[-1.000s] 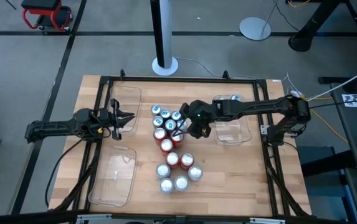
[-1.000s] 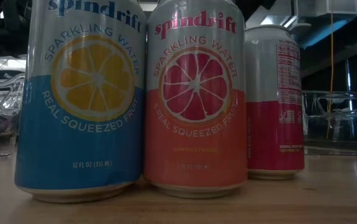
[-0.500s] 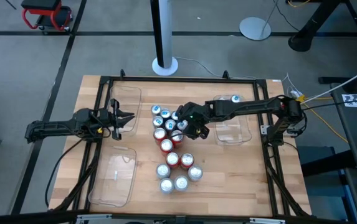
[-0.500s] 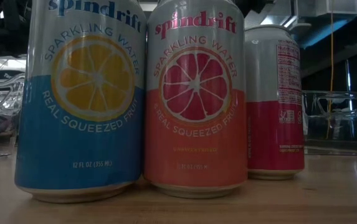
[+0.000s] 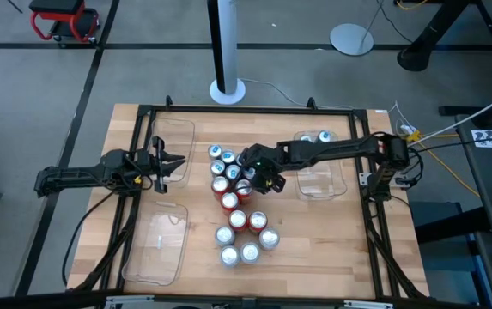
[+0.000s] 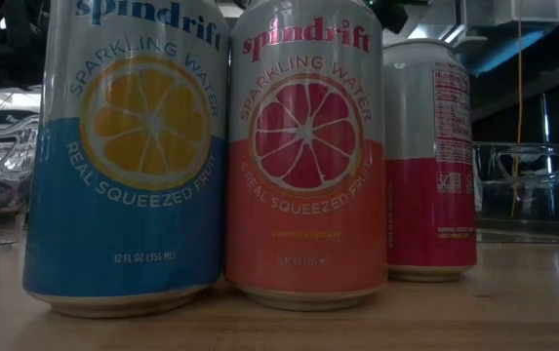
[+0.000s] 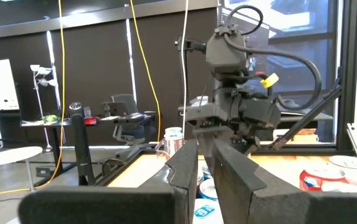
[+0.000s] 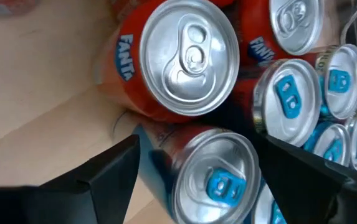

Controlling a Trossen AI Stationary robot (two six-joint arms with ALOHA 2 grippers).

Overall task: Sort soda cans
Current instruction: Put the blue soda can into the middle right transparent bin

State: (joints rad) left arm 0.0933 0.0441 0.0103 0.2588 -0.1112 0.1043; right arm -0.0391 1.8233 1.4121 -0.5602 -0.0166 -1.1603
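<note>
Soda cans stand upright in a cluster (image 5: pixel 231 172) at the table's middle, with a second group (image 5: pixel 246 238) nearer the near edge and two cans (image 5: pixel 314 137) in the far right tray. My right gripper (image 5: pixel 248 174) hangs open over the cluster's right side, pointing down. In the right wrist view its fingers (image 8: pixel 106 171) stand on either side of a blue-tabbed can (image 8: pixel 218 180), next to an orange can (image 8: pixel 178 59). My left gripper (image 5: pixel 177 163) waits open left of the cluster, above the table. The low view shows a blue can (image 6: pixel 128 156) and two red ones (image 6: pixel 303 156) up close.
Clear plastic trays lie at far left (image 5: pixel 173 137), near left (image 5: pixel 155 245) and right (image 5: pixel 318 176) of the cans. A black frame (image 5: pixel 254 109) runs around the table. Bare wood shows between the cans and the left trays and along the near edge.
My right gripper has come down a little over the right side of the far can cluster. The cans and my left arm have kept still.
</note>
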